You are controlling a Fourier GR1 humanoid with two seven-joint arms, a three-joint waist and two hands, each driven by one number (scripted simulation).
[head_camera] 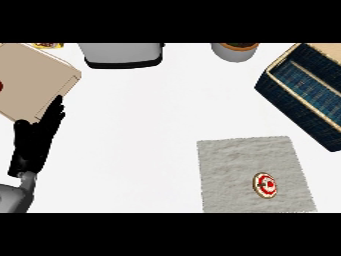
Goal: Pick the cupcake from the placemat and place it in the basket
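Head view: counter (pixel 143 125) from above
Cupcake (pixel 265 185): on placemat (pixel 236 160), near its middle
Basket (pixel 295 112): upper right, apart from placemat
Left hand (pixel 31 147): left side, fingers straight, pressed together, holding nothing

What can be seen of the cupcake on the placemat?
The cupcake shows from above as a small round: tan rim, white frosting, red topping in the middle. It stands upright on the grey, rough-looking placemat, near its middle. Only the placemat touches it; no hand is near it.
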